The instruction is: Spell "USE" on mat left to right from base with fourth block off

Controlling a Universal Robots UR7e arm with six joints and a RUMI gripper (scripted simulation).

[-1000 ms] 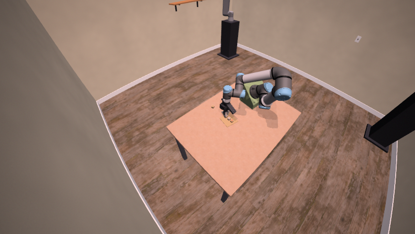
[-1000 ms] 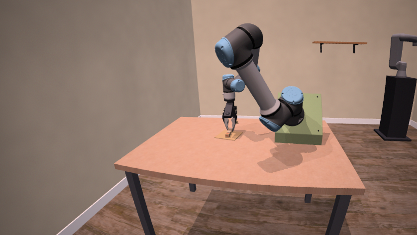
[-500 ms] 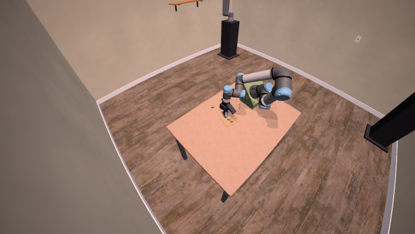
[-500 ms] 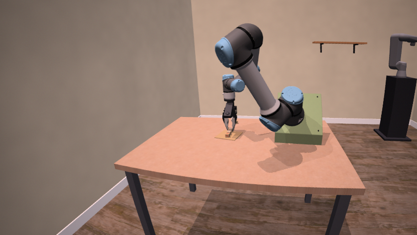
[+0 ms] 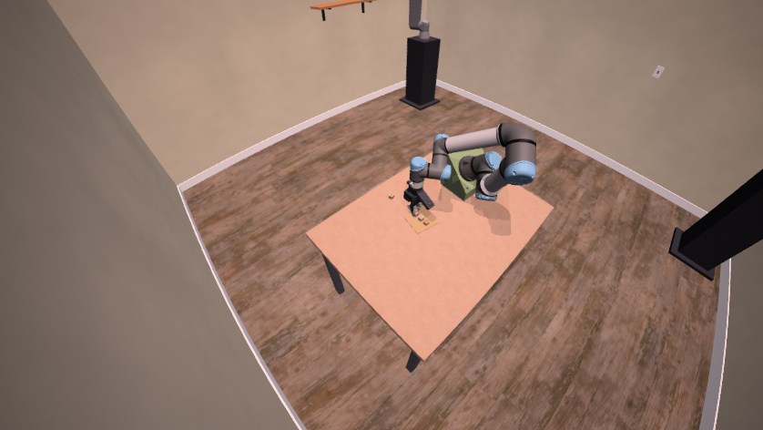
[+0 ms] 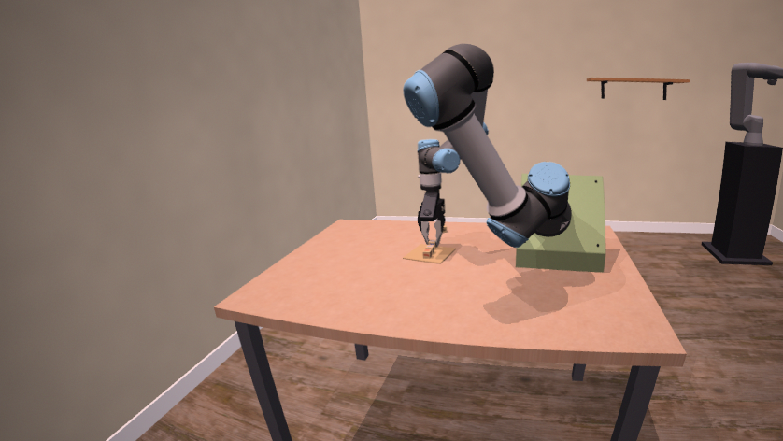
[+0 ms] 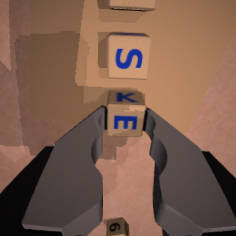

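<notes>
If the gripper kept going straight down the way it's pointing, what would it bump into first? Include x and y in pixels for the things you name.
Probably the tan mat (image 5: 418, 229) (image 6: 410, 257) (image 7: 175, 75): the gripper (image 5: 414, 213) (image 6: 432, 245) (image 7: 124, 108) points down at its edge, and the E block (image 7: 125, 122) between its fingers would touch first. The remaining height is unclear.

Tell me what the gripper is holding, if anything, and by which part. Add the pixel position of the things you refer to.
The E block (image 7: 125, 123), held by two opposite sides between the fingertips of the gripper (image 5: 414, 212) (image 6: 432, 245) (image 7: 124, 108).
</notes>
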